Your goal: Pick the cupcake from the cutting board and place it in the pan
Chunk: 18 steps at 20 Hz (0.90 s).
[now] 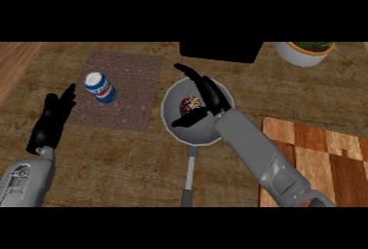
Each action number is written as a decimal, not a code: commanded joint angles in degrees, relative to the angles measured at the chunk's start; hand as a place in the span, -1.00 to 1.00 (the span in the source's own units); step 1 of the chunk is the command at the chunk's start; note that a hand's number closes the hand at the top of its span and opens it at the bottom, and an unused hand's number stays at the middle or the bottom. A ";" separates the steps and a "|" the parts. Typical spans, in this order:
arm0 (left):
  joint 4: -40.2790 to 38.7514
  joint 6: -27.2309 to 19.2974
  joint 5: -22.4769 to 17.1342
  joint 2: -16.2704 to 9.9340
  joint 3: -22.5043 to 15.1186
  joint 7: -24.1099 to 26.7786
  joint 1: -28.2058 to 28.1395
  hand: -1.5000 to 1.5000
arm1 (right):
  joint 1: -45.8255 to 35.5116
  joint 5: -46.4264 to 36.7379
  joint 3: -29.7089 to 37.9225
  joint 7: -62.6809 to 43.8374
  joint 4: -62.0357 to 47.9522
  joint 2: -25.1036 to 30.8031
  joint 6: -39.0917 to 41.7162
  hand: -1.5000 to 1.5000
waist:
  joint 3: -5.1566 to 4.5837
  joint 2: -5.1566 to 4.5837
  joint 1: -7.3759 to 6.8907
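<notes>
One cupcake (191, 104), already lying inside the pan (174, 124), just left of the right hand (208, 95).

Right hand is held over the pan with fingers straight and spread toward the far rim, thumb angled down beside the cupcake; nothing is pinched. Contact between thumb and cupcake cannot be told. Cupcake sits on the palm side, so withdrawal is judged to run right and up, away from it. Pan handle points toward the robot. Left hand (54, 119) rests open, fingers up, beside the placemat (133, 73), well apart. Cutting board (316, 151) lies at right.
</notes>
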<state>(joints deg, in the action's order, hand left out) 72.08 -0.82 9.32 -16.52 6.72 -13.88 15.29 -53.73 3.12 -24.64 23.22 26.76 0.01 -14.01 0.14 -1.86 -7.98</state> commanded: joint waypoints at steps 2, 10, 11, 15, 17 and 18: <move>0.60 0.67 -0.56 -1.53 1.31 -0.94 -0.88 0.00 | -3.77 6.85 2.46 0.64 -1.90 -0.01 -1.53 -1.00 | -0.04 0.58 2.25; 1.34 -1.66 -0.87 -0.52 3.30 1.82 -5.41 0.00 | -7.96 8.98 10.83 3.35 -10.94 5.01 3.11 -1.00 | -0.11 1.08 5.71; 0.76 1.20 -2.47 -2.92 4.53 0.96 -4.06 0.00 | -8.19 9.57 11.76 3.90 -10.76 7.51 4.87 -1.00 | -0.10 1.10 5.95; 4.91 -0.17 -1.27 -1.49 2.80 -4.26 -4.04 0.00 | -6.58 10.23 13.81 7.36 -12.71 14.53 12.49 -1.00 | -0.05 1.23 6.09; 4.05 -0.83 -0.99 -0.75 3.06 -0.02 -6.72 0.00 | -5.79 10.99 15.07 9.33 -13.72 18.82 17.89 -1.00 | -0.05 1.07 5.84; 2.88 -0.07 -0.95 -1.88 3.27 -1.43 -4.39 0.00 | -7.19 11.01 15.61 9.70 -14.58 20.70 19.40 -1.00 | -0.04 0.85 5.71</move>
<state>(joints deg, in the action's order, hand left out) 74.66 -1.10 8.06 -18.10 10.09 -14.81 10.74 -60.63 13.44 -11.04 30.30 14.45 14.75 -1.30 0.07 -0.83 -2.21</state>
